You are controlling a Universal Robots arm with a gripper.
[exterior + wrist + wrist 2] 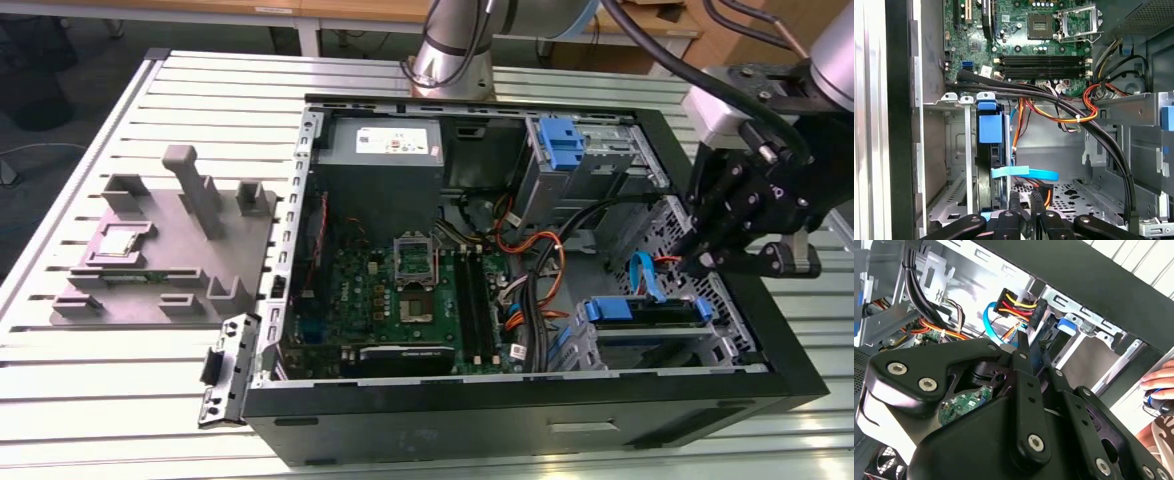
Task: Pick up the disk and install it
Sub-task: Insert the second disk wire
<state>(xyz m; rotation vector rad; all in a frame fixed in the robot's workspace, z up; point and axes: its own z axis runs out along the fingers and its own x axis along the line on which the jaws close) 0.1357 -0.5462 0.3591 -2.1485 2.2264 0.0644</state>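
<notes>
We see the open computer case lying on the slatted table, motherboard exposed. The disk sits in its bay at the case's near corner on the exterior view's right, blue bracket showing. Our gripper hovers just above it, fingers slightly apart, empty. The loose blue data cable between them could snag.

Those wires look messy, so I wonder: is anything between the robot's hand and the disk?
Yes. In the first wrist view a flat light-blue cable crosses just ahead of the hand, reaching to the disk, which stands on edge in its bay. A red power cable also lies between them.
</notes>
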